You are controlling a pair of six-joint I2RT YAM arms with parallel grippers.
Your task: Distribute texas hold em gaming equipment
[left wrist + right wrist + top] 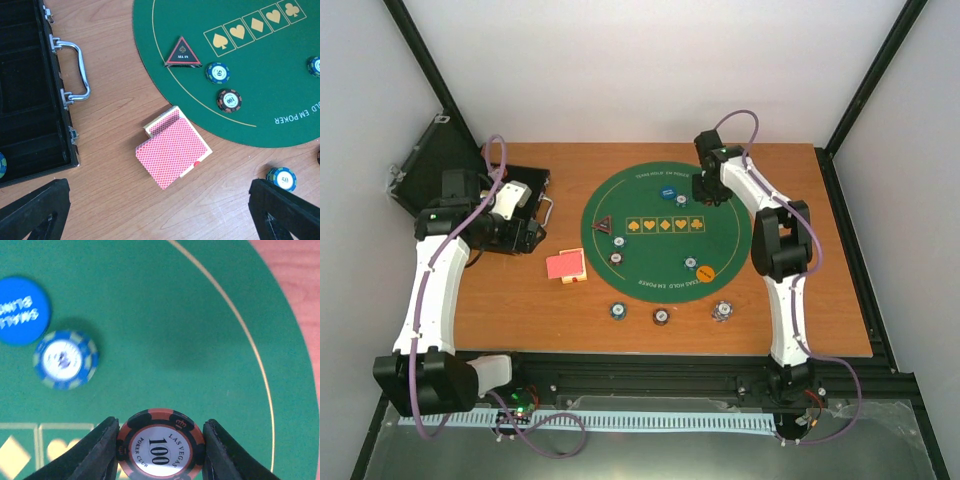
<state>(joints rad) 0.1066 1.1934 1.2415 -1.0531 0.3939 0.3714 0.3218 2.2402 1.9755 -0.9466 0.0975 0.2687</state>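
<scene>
On a wooden tabletop (520,310) between white walls (640,70): right hand (161,440) grips a 100 chip (161,452) over the green mat (175,315); left hand (160,215), open, hangs near the cards (172,150) beside the mat.

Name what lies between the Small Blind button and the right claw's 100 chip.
One blue-striped chip beside the button, then bare felt to the 100 chip, per the right wrist view.

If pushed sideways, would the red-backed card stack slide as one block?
Probably not: the red-backed playing card stack sits skewed, top cards offset, so it would likely shear apart. Lying flat on the wooden table, single cards look hard to pinch.
</scene>
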